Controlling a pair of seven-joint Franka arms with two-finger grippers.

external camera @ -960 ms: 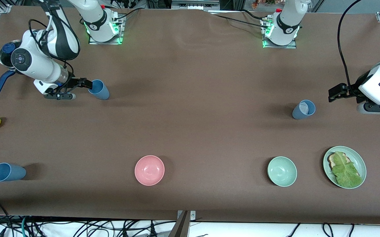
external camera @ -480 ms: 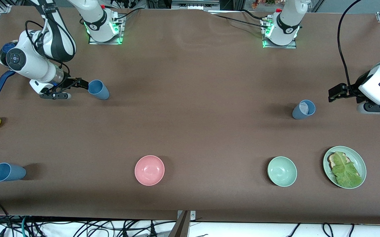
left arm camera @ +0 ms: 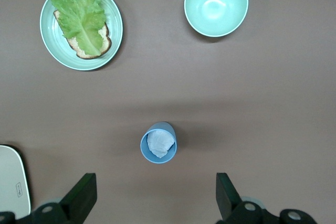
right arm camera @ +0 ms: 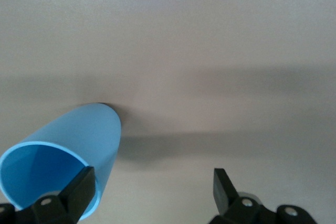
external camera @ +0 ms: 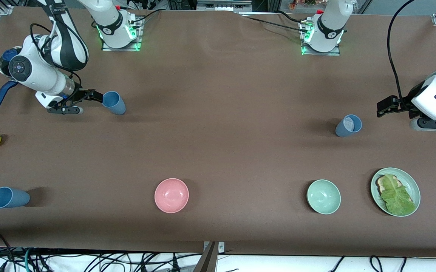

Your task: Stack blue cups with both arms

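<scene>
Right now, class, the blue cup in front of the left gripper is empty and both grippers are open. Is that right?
Not quite. The left wrist view shows the blue cup holds something white and crumpled. The rest stands: left gripper and right gripper are open.

Three dusty-blue cups stand upright and well apart: one (external camera: 113, 102) near the right arm's base, one (external camera: 9, 197) nearest the front camera, and one (external camera: 348, 125) holding something white toward the left arm's end.
</scene>
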